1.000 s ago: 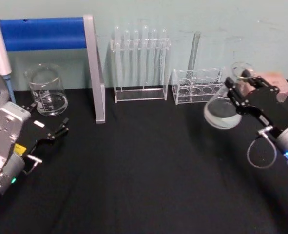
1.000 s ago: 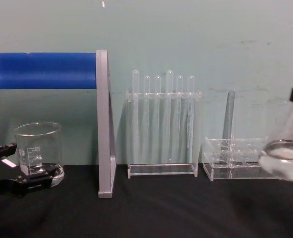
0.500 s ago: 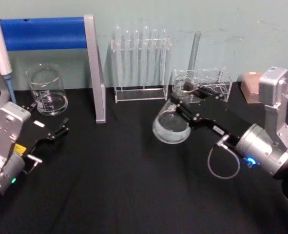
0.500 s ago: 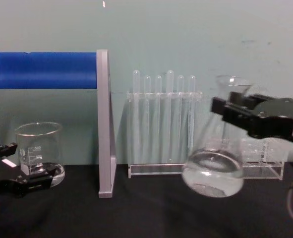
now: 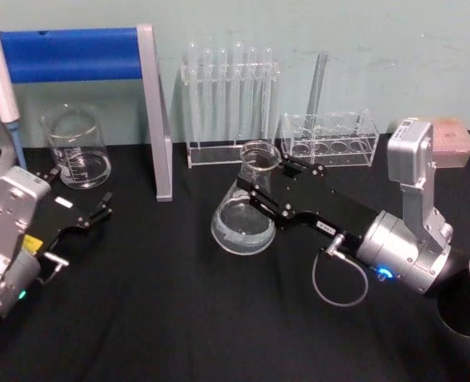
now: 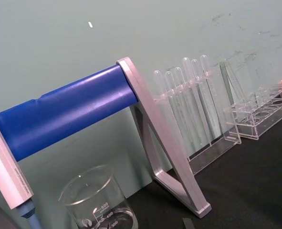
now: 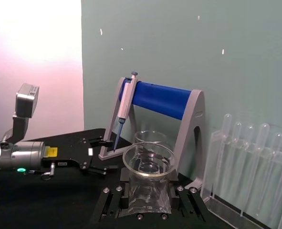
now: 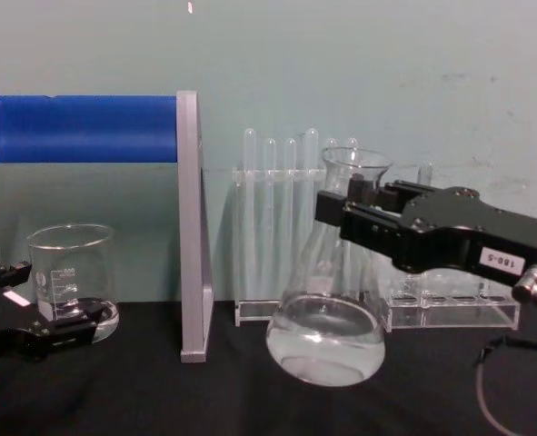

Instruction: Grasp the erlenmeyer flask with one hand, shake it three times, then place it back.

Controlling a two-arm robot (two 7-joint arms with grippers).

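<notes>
The erlenmeyer flask (image 5: 245, 213), clear glass with a little liquid in its wide base, is at the middle of the black table, slightly tilted. My right gripper (image 5: 264, 187) is shut on its neck just under the flared rim. From the chest, the flask (image 8: 325, 338) is held up with its base well clear of the tabletop, and the right gripper (image 8: 348, 212) clamps the neck from the right. The right wrist view looks down on the flask rim (image 7: 148, 161) between the fingers. My left gripper (image 5: 95, 213) is parked open at the left, near the beaker.
A glass beaker (image 5: 77, 148) stands at the back left under a blue-barred pipette stand (image 5: 67, 54). A tall test tube rack (image 5: 228, 103) and a low clear rack (image 5: 330, 139) line the back wall. A pinkish block (image 5: 451, 147) sits far right.
My right arm has swung the flask from the far right leftward to the table's middle, and it now hangs more upright. The left arm has not moved.
</notes>
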